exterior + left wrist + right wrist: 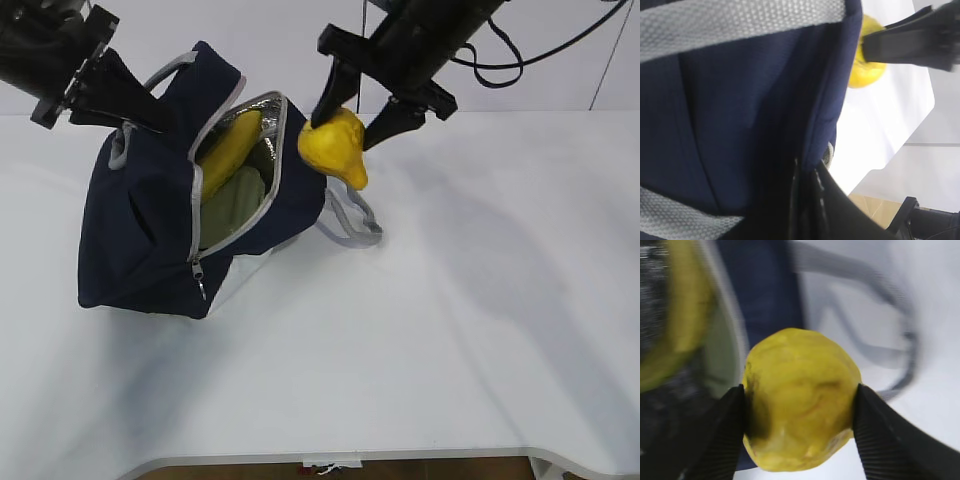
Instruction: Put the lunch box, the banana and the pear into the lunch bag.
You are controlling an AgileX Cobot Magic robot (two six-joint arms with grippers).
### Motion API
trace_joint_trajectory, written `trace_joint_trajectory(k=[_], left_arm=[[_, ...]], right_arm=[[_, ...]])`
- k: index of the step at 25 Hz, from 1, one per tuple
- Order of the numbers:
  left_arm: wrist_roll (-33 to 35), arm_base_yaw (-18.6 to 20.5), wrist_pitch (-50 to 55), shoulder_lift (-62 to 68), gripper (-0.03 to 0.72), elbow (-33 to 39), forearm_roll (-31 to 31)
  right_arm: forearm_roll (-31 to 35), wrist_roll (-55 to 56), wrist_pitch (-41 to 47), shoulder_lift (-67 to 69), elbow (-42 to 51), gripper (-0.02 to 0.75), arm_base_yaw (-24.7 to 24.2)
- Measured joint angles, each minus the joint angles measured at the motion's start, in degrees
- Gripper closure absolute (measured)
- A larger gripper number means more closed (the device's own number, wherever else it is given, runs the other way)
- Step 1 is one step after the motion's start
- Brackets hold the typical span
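The navy lunch bag (150, 230) stands open on the white table, tilted toward the right. Inside it lie the banana (228, 150) and the sage-green lid of the lunch box (232, 205). My right gripper (350, 118) is shut on the yellow pear (338, 148) and holds it in the air just right of the bag's opening; the pear fills the right wrist view (801, 397). My left gripper (150, 112) is shut on the bag's upper rim, holding the fabric (750, 115) up. The pear also shows in the left wrist view (865, 72).
A grey webbing handle (350, 222) lies on the table right of the bag, below the pear. The zipper pull (200, 280) hangs at the bag's front. The table's front edge (330, 455) runs along the bottom.
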Motion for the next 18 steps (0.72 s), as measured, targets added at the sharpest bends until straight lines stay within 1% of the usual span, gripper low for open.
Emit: trace_joint_trajectory(k=[1,4,10,13,18], left_arm=[[0.0,0.0,0.0,0.0,0.687,0.0,0.0],[0.0,0.0,0.0,0.0,0.687,0.0,0.0],[0.0,0.0,0.0,0.0,0.687,0.0,-0.23],[0.0,0.0,0.0,0.0,0.687,0.0,-1.91],[0.0,0.0,0.0,0.0,0.687,0.0,-3.91]], right_arm=[[2.3,-0.96,0.05,0.0,-0.89,0.239,0.0],[6.34,-3.09,0.2,-0.1,-2.52,0.239,0.26],[8.01,-6.27,-0.27,0.54,-2.77,0.239,1.96],[10.51,-9.19,-3.81,1.83,-2.77,0.239,3.32],[17.89,-13.23,-10.75,4.41,-2.77,0.241,5.73]])
